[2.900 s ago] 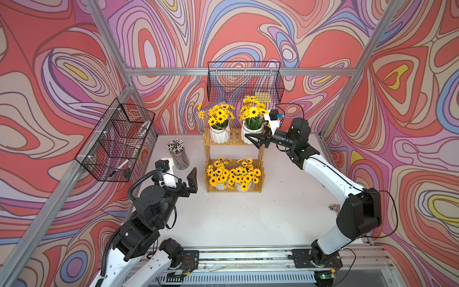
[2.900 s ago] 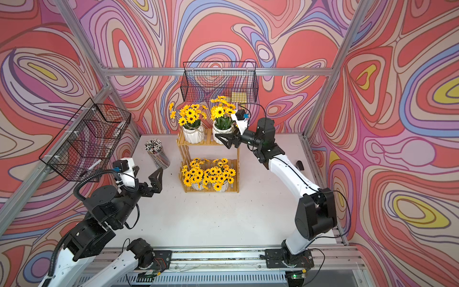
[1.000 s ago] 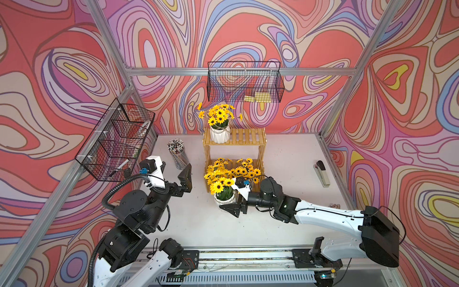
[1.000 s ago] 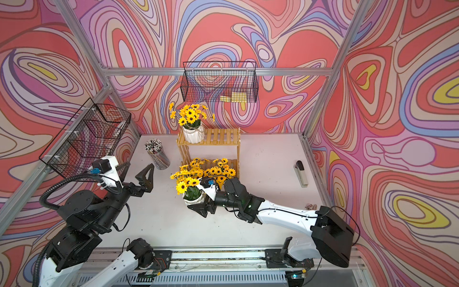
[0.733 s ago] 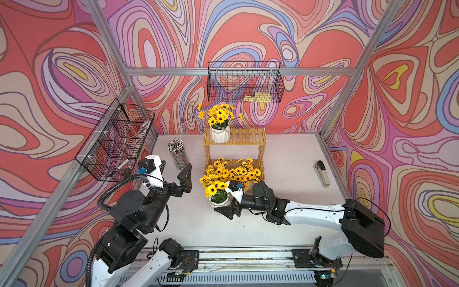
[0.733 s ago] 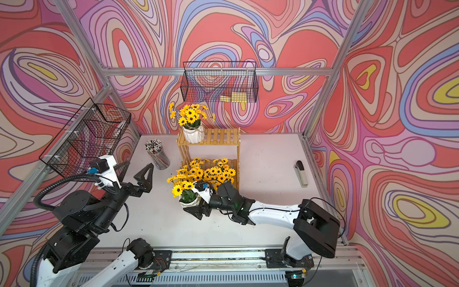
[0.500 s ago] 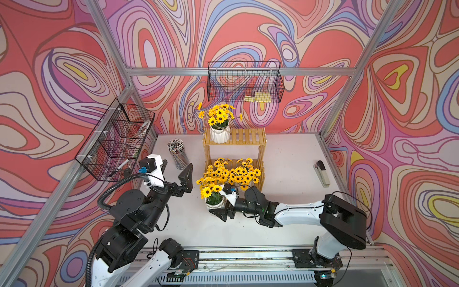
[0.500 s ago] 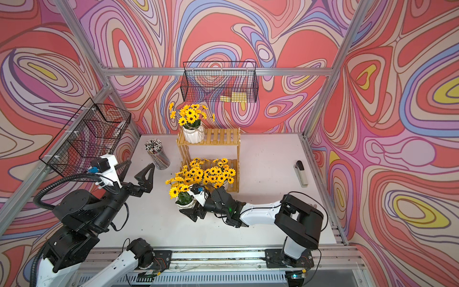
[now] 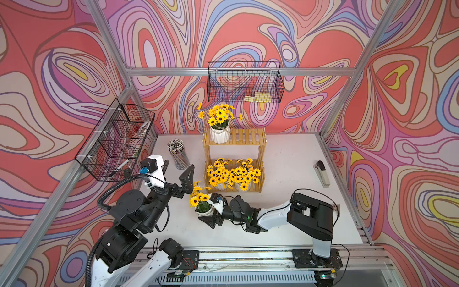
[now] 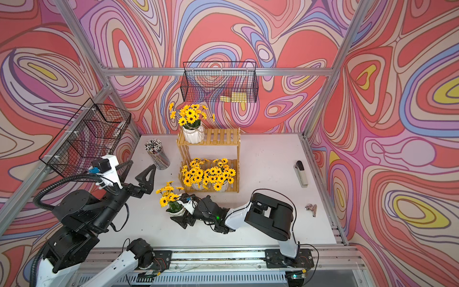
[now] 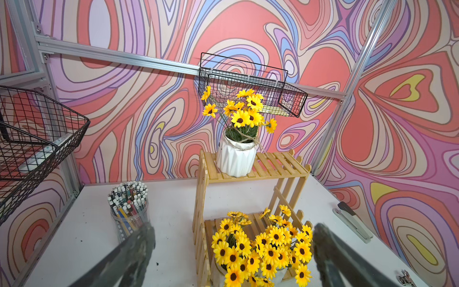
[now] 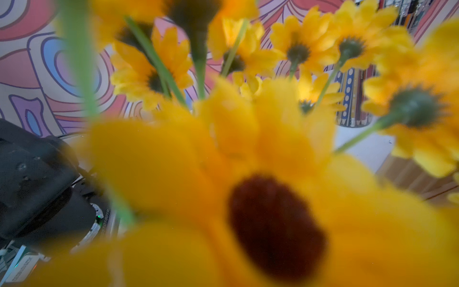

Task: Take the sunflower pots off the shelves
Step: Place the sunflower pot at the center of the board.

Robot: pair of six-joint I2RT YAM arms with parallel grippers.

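One sunflower pot stands at the left end of the top tier of the shelves. Two more sunflower pots crowd the lower tier. My right gripper is shut on another sunflower pot, low over the table in front of the shelves' left corner. That pot also shows in a top view. Blurred sunflowers fill the right wrist view and hide the jaws. My left gripper hangs open and empty left of the shelves. In the left wrist view its fingers frame the lower pots.
A clear cup of pencils stands left of the shelves, close to my left gripper. Black wire baskets hang on the back wall and the left wall. A stapler and a metal clip lie at the right.
My right gripper lifted the right-hand pot off the top tier and brought it down leftward to the table in front. My left gripper rose slightly and stayed open.
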